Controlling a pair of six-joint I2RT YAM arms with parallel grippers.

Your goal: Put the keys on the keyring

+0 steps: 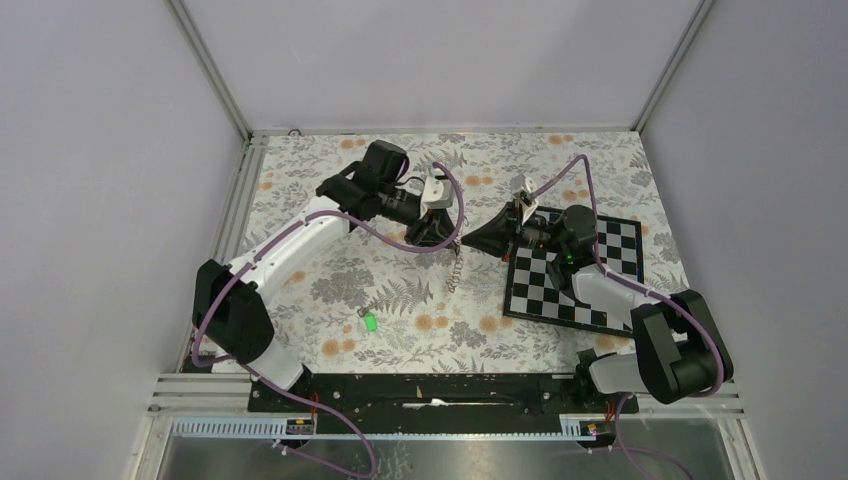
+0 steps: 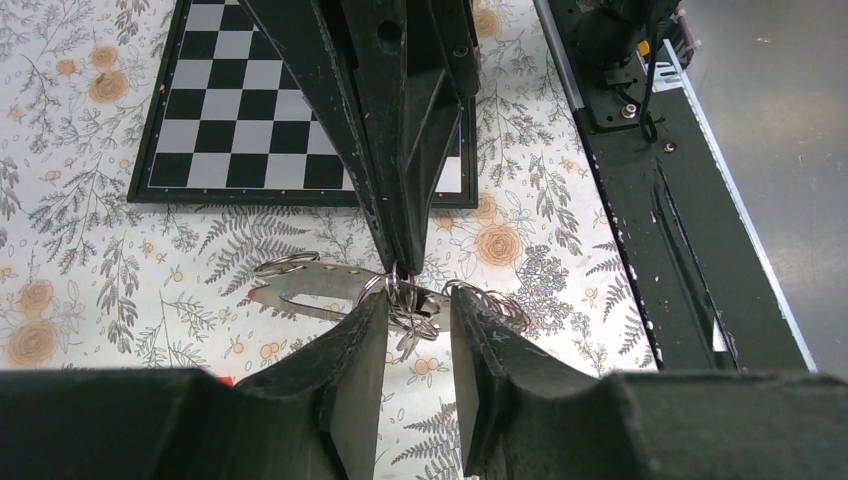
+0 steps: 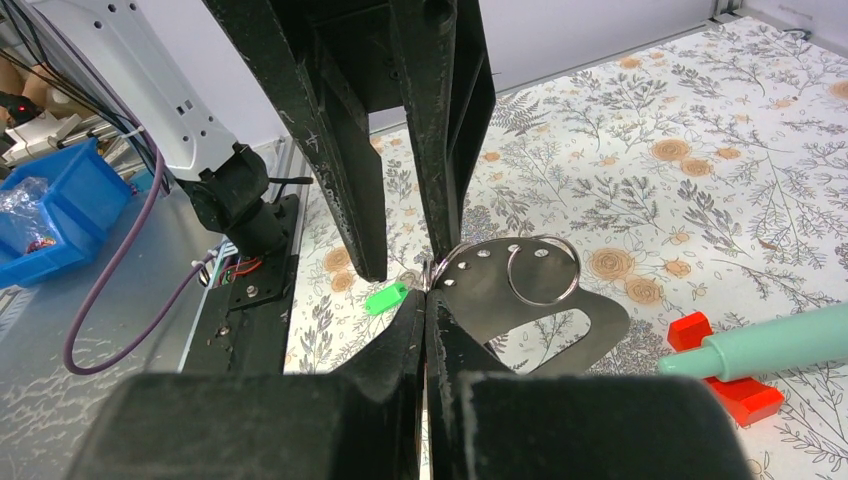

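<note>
pinching the edge of the keyring at lower centre of the right wrist view, right gripper fingers pressed together. straddling its small split rings at lower centre of the left wrist view, left gripper fingers parted. lying alone on the floral table, below and left of centre in the top view: green-headed key.

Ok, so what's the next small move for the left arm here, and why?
Probably close the left gripper on the keyring's rings. The right gripper is shut on the keyring and the left's jaws stand open around its rings.
</note>
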